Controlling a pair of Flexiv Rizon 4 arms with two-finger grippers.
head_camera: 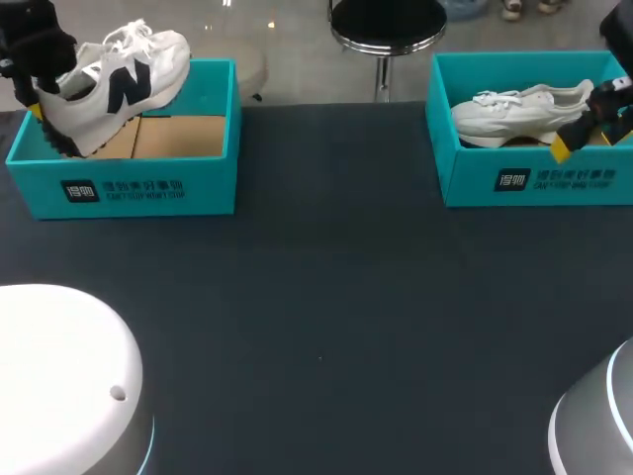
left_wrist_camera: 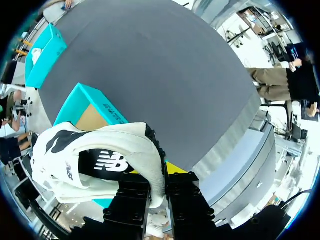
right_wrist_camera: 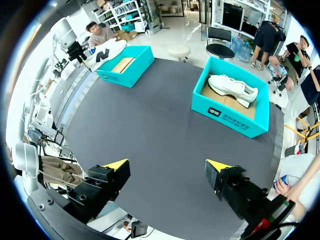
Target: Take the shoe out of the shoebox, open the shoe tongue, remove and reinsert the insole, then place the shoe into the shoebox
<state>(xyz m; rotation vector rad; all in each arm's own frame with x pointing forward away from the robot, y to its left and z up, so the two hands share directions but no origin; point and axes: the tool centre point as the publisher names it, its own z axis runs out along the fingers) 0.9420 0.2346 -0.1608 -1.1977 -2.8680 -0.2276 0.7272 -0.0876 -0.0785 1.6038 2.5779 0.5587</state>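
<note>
A white shoe with a black logo (head_camera: 114,79) hangs tilted, heel low, over the back left part of the left teal shoebox (head_camera: 148,188). My left gripper (head_camera: 42,99) is shut on its heel. In the left wrist view the heel of this shoe (left_wrist_camera: 100,160) sits pinched between the fingers of that gripper (left_wrist_camera: 157,182), above the box (left_wrist_camera: 82,92). My right gripper (right_wrist_camera: 167,165) is open wide, high above the near table, holding nothing. In the head view the right gripper (head_camera: 591,131) shows in front of the right shoebox (head_camera: 534,183).
An all-white shoe (head_camera: 519,111) lies on its side in the right teal shoebox (right_wrist_camera: 230,116). The left shoebox (right_wrist_camera: 127,67) has a bare cardboard floor (head_camera: 178,139). Dark tabletop (head_camera: 326,297) stretches between and in front of the boxes.
</note>
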